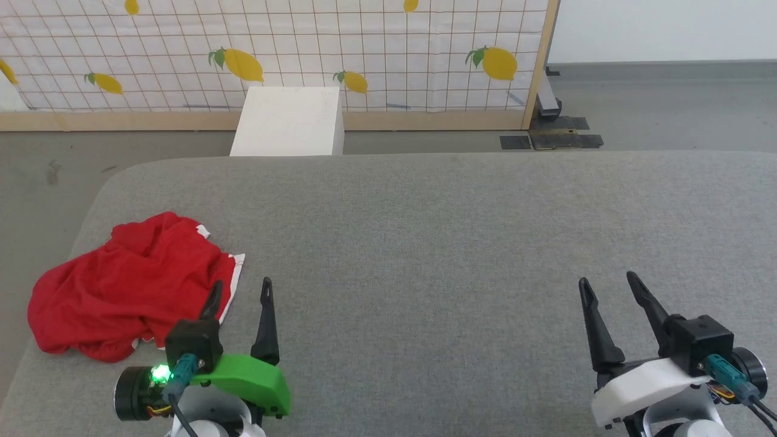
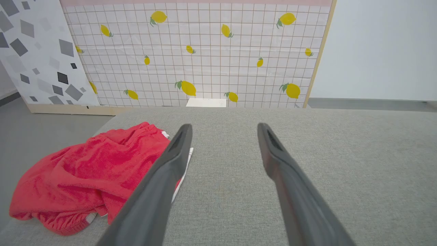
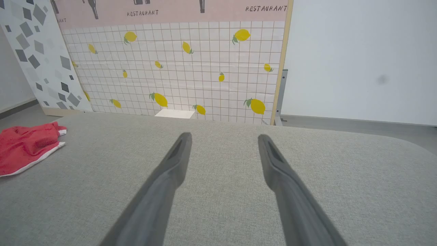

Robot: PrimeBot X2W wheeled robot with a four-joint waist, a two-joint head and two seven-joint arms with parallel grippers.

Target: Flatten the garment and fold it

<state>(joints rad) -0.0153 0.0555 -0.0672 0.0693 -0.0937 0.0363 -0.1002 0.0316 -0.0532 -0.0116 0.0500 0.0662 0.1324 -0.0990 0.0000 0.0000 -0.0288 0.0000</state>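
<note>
Both arms reach forward from the near edge of the grey woven cushion [image 1: 425,230], long tapered fingers pointing toward its far edge; the left gripper [image 1: 241,281], on a green mount, is spread wide, and the right gripper [image 1: 607,277], white-mounted, likewise, both empty; the garment [image 1: 121,285], soft crumpled red cloth with white trim, lies heaped at the cushion's near left corner, just beside the left fingers.

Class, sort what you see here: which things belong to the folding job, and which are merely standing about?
Belongs to the job: garment, left gripper, right gripper, grey cushioned surface under the garment.
Just standing about: white box, lemon-print screen.
</note>
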